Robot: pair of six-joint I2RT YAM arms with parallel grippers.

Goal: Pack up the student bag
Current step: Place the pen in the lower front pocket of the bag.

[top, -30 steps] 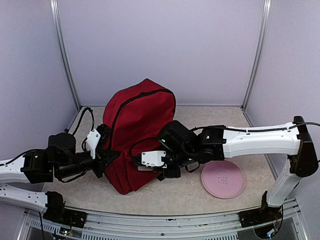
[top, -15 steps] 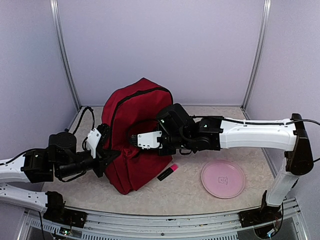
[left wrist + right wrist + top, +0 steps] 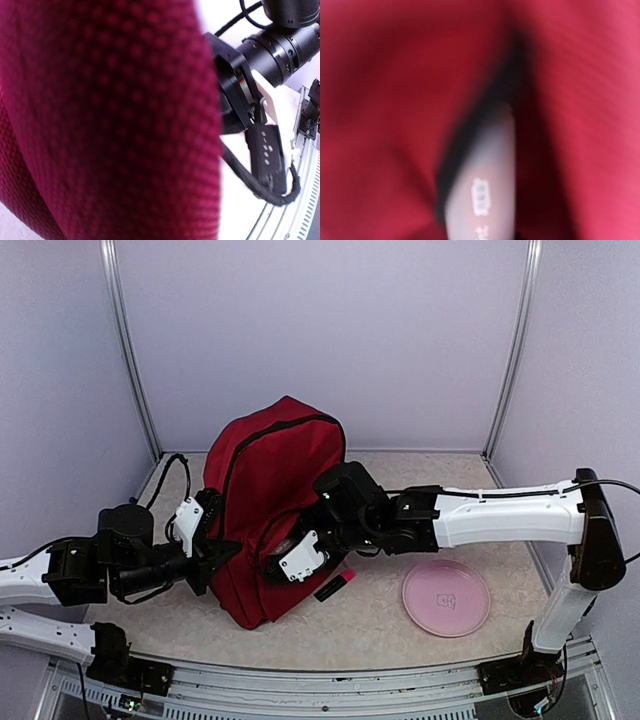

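The student bag [image 3: 275, 470], a dark red backpack with black zippers, stands upright mid-table. My left gripper [image 3: 222, 552] is pressed to its lower left side. In the left wrist view red fabric [image 3: 100, 125] fills most of the frame and hides the fingers, so it seems shut on the fabric. My right gripper [image 3: 275, 565] is against the bag's lower front. In the right wrist view a pale grey item with a small printed label [image 3: 482, 185] sits centred and points into a dark slit in the red fabric [image 3: 380, 125]. The right fingers are hidden.
A pink and black marker [image 3: 335, 585] lies on the table just right of the bag's foot, under my right forearm. A round pink plate [image 3: 446, 597] lies at the front right. Walls enclose the back and both sides.
My right gripper has risen a little, shifted at the bag's front and tilted down to the left. The marker has shown on the table since half a second ago. The left arm is still.
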